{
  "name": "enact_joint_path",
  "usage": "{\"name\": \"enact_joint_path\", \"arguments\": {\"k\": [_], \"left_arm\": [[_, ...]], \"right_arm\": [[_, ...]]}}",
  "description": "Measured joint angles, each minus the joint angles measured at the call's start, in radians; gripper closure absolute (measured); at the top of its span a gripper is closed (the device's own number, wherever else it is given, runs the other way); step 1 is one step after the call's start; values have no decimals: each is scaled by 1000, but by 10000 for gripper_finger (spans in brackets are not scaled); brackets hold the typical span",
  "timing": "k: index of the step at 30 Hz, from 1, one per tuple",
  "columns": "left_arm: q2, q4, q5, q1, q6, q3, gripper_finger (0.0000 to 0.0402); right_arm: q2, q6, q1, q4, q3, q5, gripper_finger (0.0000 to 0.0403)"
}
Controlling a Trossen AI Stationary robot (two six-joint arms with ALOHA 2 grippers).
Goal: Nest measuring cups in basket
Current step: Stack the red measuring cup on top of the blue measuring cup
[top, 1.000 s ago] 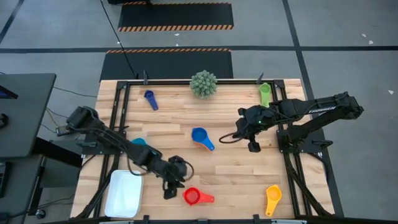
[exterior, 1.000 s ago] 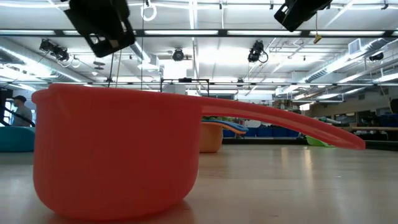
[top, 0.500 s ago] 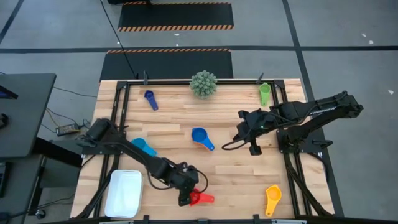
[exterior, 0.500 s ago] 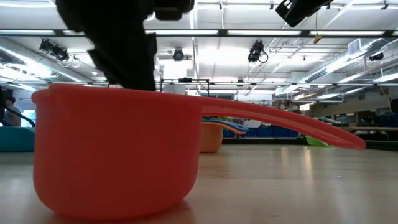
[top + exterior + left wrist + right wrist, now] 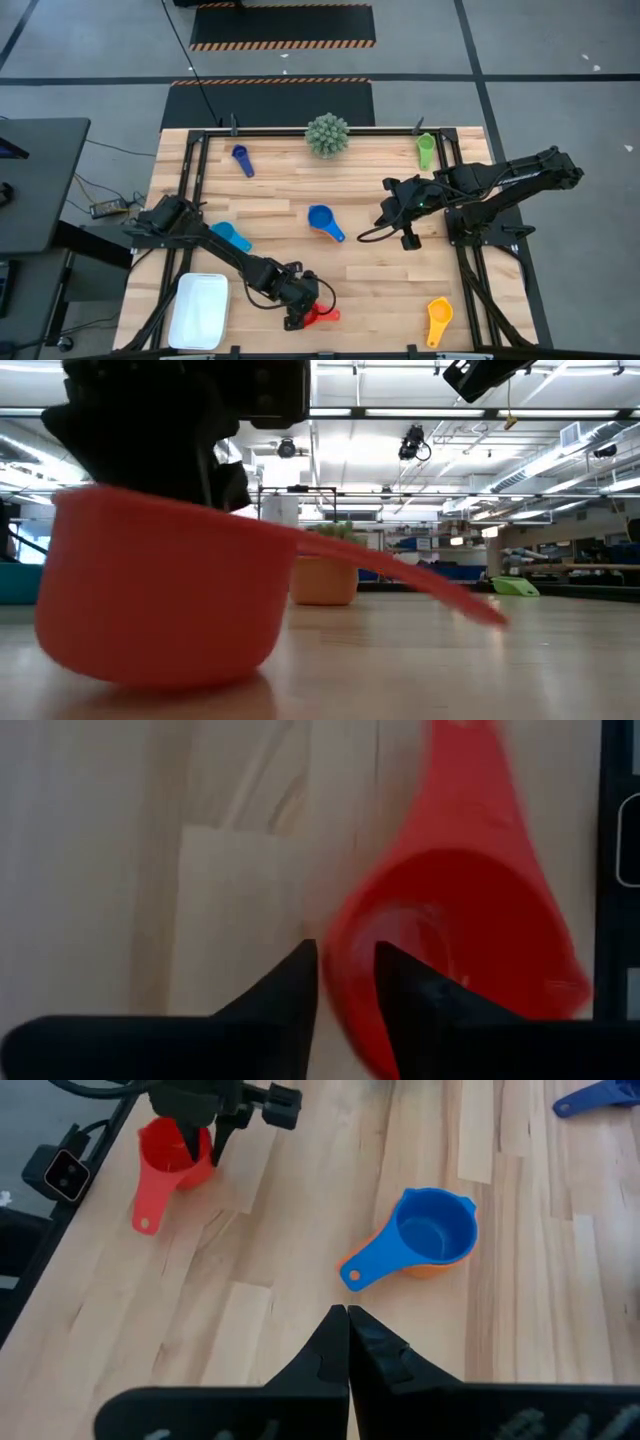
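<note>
Red plastic measuring cup (image 5: 312,315) sits near the front edge of the wooden bench (image 5: 370,270), a little left of centre. Left end effector (image 5: 297,311) is on it: wrist view shows its two dark fingers (image 5: 290,982) nearly closed, straddling the cup's wall at the rim, one inside the bowl, one outside. Low view shows the cup tipped, one side off the bench, so I'd call it gripped.

Handle runs away from the end effector toward the bench's right edge. White rectangular plastic basket (image 5: 199,310) lies the opposite way, at the front-left corner, close to the left arm, well apart from the right.

Right end effector (image 5: 405,220) hovers right of centre, fingers together, empty. Blue cup nested on an orange one (image 5: 432,1238) lies mid-bench, nearer it.
</note>
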Motion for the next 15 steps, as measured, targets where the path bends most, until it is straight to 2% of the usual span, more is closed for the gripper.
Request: {"name": "enact_joint_path", "arguments": {"k": [5, 8, 11, 15], "left_arm": [[-6, -40, 10, 15, -3, -2, 384], [-29, -84, 7, 40, 7, 3, 388], [-53, -222, 7, 75, 66, 49, 390], [-88, -430, 3, 141, 271, 141, 392]], "right_arm": [[0, 10, 0, 1, 0, 0, 403], [0, 10, 0, 2, 0, -2, 403], [-5, 10, 2, -1, 0, -4, 403], [-21, 17, 4, -6, 13, -3, 402]]}}
